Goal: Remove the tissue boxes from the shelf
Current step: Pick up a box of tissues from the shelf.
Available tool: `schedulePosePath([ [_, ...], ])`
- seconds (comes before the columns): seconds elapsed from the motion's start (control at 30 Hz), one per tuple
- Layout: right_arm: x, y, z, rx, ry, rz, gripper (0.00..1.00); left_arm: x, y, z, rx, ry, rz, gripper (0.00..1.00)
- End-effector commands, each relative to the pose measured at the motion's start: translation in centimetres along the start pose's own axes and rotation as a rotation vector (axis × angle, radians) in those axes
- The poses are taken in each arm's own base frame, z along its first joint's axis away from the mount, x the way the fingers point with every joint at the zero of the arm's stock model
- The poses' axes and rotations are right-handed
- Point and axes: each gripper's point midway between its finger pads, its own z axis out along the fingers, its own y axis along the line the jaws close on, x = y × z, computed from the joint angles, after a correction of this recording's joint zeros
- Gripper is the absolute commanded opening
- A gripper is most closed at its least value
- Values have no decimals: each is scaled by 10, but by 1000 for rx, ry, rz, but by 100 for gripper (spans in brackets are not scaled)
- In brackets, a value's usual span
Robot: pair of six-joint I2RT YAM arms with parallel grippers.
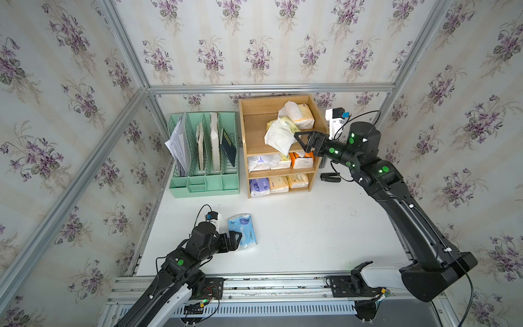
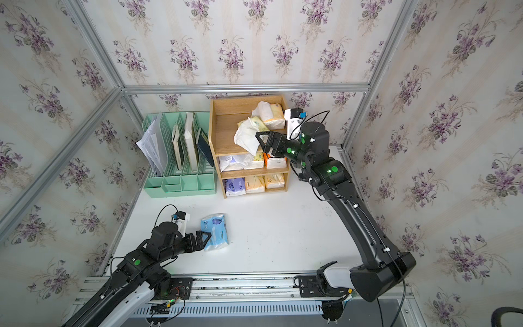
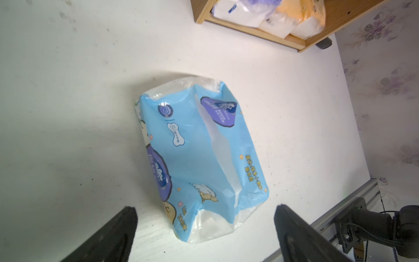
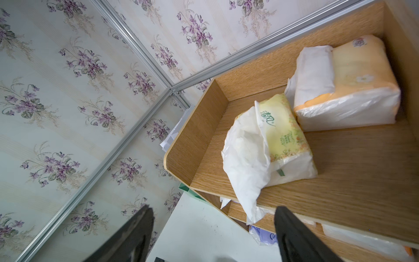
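Left end effector (image 1: 237,237) spread wide, gripping nothing, jaws either side of light blue tissue pack (image 1: 243,230) on bench (image 1: 311,232), 7 o'clock from shelf (image 1: 254,113). Right end effector (image 1: 300,142) jaws apart, empty, at 3 o'clock of yellow-green tissue pack (image 1: 278,136) overhanging top tier.

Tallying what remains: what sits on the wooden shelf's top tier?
On the shelf top tier: a yellow-green tissue pack with white tissue drooping over the front edge, and an orange-topped pack behind it. The drooping tissue hides part of that pack and the tier below.
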Motion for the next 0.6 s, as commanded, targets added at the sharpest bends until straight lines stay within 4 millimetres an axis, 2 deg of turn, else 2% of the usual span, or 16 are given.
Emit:
schedulePosePath([
  [0.0,-2,-21,3,118,-1,-21,87,-11,-9,-13,-2,-9,32,99],
  [0.2,10,-45,23,199,45,-12,84,-50,-54,-38,78,-44,152,99],
  [0.3,12,-52,34,199,29,-18,83,-72,-69,-43,82,-82,207,99],
  [0.4,8,-52,44,185,13,-29,82,-85,-75,-39,74,-99,221,99],
  [0.57,-2,-61,53,215,-16,-59,81,-89,-77,-17,80,-82,210,99],
])
